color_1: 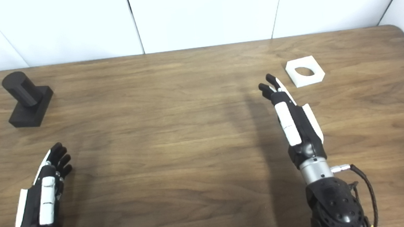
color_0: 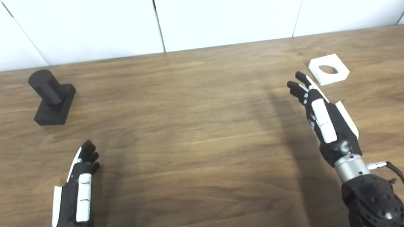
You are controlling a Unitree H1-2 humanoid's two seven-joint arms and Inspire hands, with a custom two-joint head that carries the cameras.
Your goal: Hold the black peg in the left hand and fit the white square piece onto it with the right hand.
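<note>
Above the table, both hands hover empty, fingers extended.

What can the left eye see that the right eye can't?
Only the left eye view shows the table's rounded far-left corner, with a strip of wall beside it.

The right eye view shows more of the table's far-right edge running down the side, with more wall past it. It also shows more of the right arm's cable.

Both show the black peg standing far left, the white piece lying flat far right, the left hand open and well short of the peg, and the right hand open, fingertips just short of the white piece.
</note>
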